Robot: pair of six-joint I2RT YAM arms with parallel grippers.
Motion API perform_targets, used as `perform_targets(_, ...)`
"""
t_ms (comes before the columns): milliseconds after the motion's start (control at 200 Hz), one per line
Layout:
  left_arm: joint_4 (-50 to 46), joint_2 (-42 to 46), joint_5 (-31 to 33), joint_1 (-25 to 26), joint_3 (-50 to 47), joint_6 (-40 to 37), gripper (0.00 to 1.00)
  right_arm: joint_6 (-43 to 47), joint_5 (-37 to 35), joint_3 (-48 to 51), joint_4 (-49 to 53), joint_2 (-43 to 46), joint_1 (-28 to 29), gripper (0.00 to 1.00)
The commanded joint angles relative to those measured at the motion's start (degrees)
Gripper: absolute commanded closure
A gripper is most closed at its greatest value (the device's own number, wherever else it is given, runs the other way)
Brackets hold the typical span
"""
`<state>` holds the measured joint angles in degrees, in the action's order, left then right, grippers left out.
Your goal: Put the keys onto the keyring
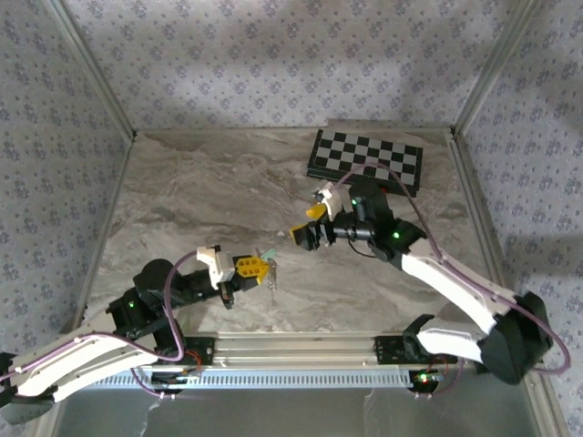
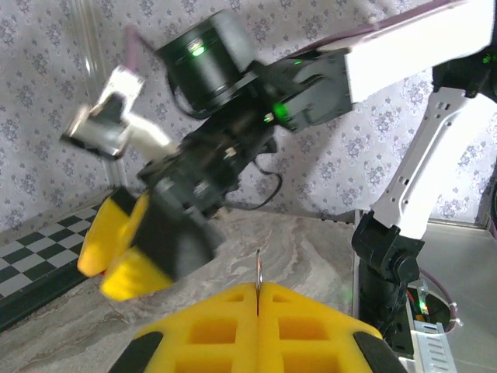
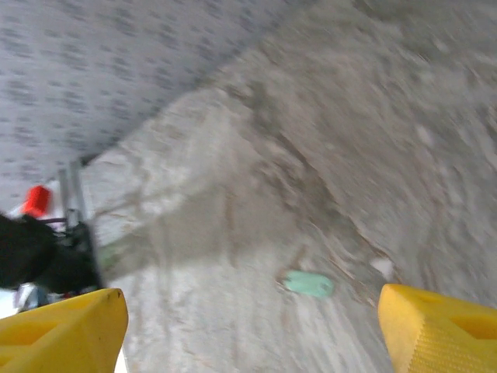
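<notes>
Top external view: the left tool (image 1: 253,268) reaches over the marbled surface (image 1: 200,200), clenched on the keyring (image 1: 273,276). The ring is a thin pale loop hanging from the yellow pads, presumably held out so the other arm can get at it. A teal key (image 1: 267,254) sits just beside those pads; whether it lies on the surface or hangs from the ring cannot be told from here. The right tool (image 1: 305,224) hovers near, facing the left one, released, with nothing between its jaws. A checkerboard (image 1: 364,159) lies well apart at the back.

Left wrist view: the pads meet edge to edge, with a sliver of the keyring (image 2: 258,268) pinched upright in the seam. This firm hold would steady the ring for threading. The right tool (image 2: 124,256) stands opposite.

Right wrist view, blurred: the yellow fingers (image 3: 62,330) stand wide at both lower corners. The teal key (image 3: 309,284) shows between them, apparently on the surface. The spread looks like readiness to take the key.
</notes>
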<state>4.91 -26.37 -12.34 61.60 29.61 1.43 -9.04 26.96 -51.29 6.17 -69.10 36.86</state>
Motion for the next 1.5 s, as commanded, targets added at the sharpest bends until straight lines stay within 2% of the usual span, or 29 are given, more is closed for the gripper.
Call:
perform_targets(0,2.34,1.51,0.39,-0.18,-0.31,1.01,1.00,-3.27,-3.45,-3.68,5.12,-6.56,-0.90,0.17)
perform_targets(230,1.45,3.49,0.62,-0.17,-0.70,0.64,1.00,-4.35,-0.38,-8.76,3.80,-21.72,1.23,0.18)
perform_targets(335,0.66,4.25,0.74,-0.21,-0.68,0.79,1.00,-3.49,-1.33,-12.07,4.93,-27.42,3.06,0.19)
perform_targets(565,-1.86,6.82,2.23,-0.17,-1.03,0.97,1.00,-3.94,-1.31,-17.49,6.03,-36.72,5.58,0.31)
perform_targets(730,-2.51,8.02,3.20,-0.17,-1.66,1.03,1.00,-3.19,-3.15,-21.55,9.90,-39.81,8.57,0.48)
perform_targets(840,-3.14,8.23,3.27,-0.19,-1.57,0.79,1.00,-3.01,-4.40,-22.59,11.24,-40.95,9.88,0.54)
perform_targets(1139,-3.06,8.46,3.39,-0.17,-2.19,0.35,1.00,-1.78,-10.17,-26.87,17.22,-43.73,12.91,0.63)
perform_targets(1499,-3.44,9.82,3.54,-0.12,-2.62,0.04,1.00,-0.87,-12.69,-30.16,20.11,-46.77,14.72,0.71)
